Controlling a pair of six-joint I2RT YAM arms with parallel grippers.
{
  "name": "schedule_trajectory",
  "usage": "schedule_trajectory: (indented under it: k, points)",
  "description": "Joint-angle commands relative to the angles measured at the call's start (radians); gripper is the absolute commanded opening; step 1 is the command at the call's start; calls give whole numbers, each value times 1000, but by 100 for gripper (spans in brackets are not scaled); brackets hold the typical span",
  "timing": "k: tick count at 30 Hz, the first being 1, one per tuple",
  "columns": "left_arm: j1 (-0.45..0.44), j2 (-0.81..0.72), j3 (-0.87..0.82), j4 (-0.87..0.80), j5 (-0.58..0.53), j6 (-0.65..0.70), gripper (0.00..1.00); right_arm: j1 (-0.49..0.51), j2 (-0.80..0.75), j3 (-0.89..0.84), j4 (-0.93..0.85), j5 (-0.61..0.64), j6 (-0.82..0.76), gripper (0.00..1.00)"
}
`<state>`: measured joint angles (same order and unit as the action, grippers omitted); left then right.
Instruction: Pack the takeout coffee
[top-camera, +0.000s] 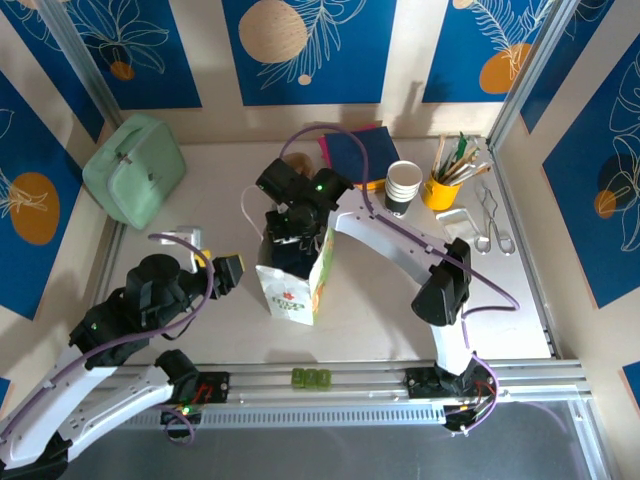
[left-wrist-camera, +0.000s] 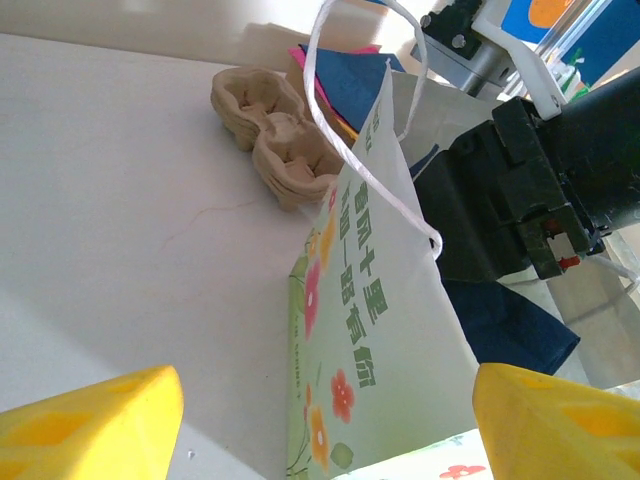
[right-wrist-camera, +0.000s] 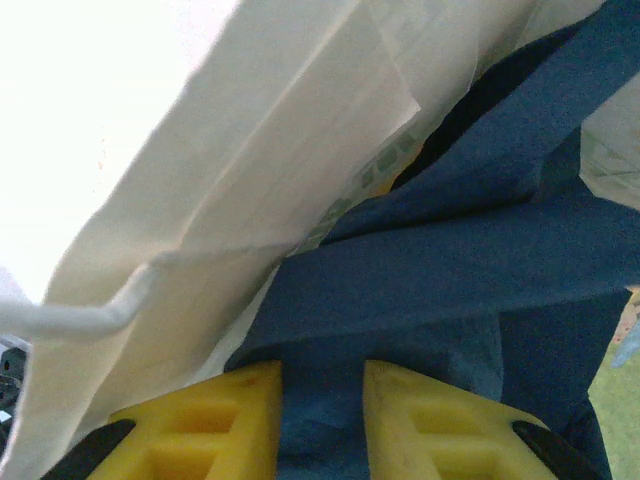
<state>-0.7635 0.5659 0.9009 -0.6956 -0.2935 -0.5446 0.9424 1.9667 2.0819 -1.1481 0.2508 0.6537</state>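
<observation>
Top external view: a paper bag (top-camera: 297, 285) stood mid-worktop (top-camera: 215, 185) between both arms.
The right arm (top-camera: 400, 245) reached over the bag's mouth, its jaws narrowly open over a blue napkin (right-wrist-camera: 450, 270); the left arm (top-camera: 130, 310) held its jaws wide and empty, facing the bag. The takeout coffee (top-camera: 403, 186) stood upright far back, just beside a yellow pot (top-camera: 440, 192).
</observation>
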Motion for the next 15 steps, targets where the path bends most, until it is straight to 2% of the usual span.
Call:
schedule_trajectory:
  k: [1,8,12,15]
  points:
    - [7,3,6,-12,-16,0,76,14,-27,86,-42,6,-20,33]
    - [7,3,18,-13,-98,40,80,21,-174,140,-28,13,-84,41]
    - [7,21,43,-44,-191,89,88,2,-310,66,29,59,-143,50]
    - [6,28,49,-52,-270,135,94,-41,-441,-68,107,81,-186,58]
